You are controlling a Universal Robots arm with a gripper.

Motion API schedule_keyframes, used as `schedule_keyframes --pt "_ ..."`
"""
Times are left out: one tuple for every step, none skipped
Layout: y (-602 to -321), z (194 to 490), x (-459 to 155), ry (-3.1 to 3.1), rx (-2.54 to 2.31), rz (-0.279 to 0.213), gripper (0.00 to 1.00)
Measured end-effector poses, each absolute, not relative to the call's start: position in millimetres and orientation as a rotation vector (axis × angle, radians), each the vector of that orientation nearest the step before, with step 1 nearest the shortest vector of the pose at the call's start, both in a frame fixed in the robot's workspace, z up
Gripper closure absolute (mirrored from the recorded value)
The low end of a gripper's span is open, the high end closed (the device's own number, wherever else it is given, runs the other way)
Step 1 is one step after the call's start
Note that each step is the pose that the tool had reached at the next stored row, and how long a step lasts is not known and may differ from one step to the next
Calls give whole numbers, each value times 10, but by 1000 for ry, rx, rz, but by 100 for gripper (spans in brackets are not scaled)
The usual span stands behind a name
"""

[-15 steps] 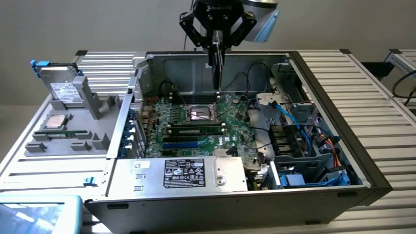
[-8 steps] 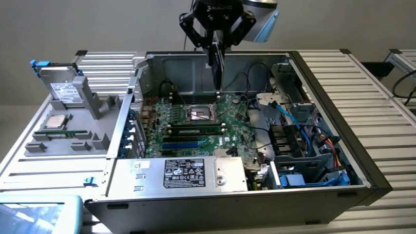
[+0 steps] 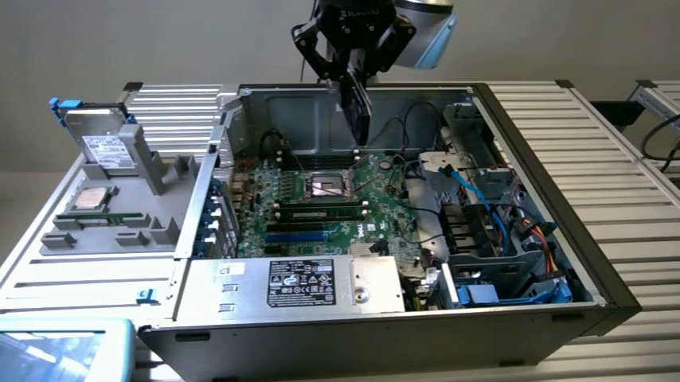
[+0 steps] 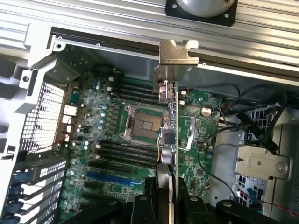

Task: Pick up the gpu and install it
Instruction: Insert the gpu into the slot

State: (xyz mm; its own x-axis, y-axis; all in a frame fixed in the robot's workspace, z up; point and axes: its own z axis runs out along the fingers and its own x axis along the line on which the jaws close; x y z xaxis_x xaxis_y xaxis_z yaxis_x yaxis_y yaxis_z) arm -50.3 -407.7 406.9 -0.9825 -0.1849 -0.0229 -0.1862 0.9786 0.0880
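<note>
The gpu (image 3: pixel 357 111) hangs edge-down above the open computer case (image 3: pixel 531 199), over the back of the motherboard (image 3: pixel 318 215). My gripper (image 3: pixel 352 78) is shut on its upper edge. In the wrist view the gpu (image 4: pixel 174 135) is seen edge-on, with its silver bracket (image 4: pixel 176 58) at the far end and the black cooler on one face. It sits between my fingers (image 4: pixel 186 203), and my gripper (image 4: pixel 170 189) is clamped on the card. Below it lie the CPU socket (image 4: pixel 145 124) and the blue expansion slot (image 4: pixel 110 178).
A memory stick (image 3: pixel 322 213) sits in a motherboard slot. The power supply (image 3: pixel 287 285) fills the case front. Cables (image 3: pixel 499 207) crowd the exterior view's right side. A grey tray (image 3: pixel 117 215) at the left holds a silver drive (image 3: pixel 107 147) and a CPU (image 3: pixel 91 199).
</note>
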Motion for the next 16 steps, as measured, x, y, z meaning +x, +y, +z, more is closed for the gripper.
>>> schedule_keyframes --pt "-4077 4069 -502 3108 -320 141 72" --pt "-4077 4067 -502 3106 -348 141 72" --pt "-4077 4068 -503 3104 -376 141 72" --pt "-4077 4068 -503 3101 -405 141 72" --pt "-4077 4067 -503 3098 -432 142 72" --pt "-4077 4067 -503 3094 -462 142 72" --pt "-4078 4067 -503 3091 -490 142 72" --pt "-4077 4067 -503 3087 -518 142 72" --pt "-4077 4067 -503 3083 -546 142 72" --pt "-4077 4067 -503 3079 -574 142 72" --pt "-4077 4067 -503 3074 -602 142 72" --pt "-4077 4066 -502 3070 -630 143 72" --pt "-4077 4066 -502 3064 -660 143 72" --pt "-4077 4066 -502 3059 -688 143 72" --pt "-4077 4066 -503 3053 -716 143 72" --pt "-4077 4066 -503 3048 -743 143 72"
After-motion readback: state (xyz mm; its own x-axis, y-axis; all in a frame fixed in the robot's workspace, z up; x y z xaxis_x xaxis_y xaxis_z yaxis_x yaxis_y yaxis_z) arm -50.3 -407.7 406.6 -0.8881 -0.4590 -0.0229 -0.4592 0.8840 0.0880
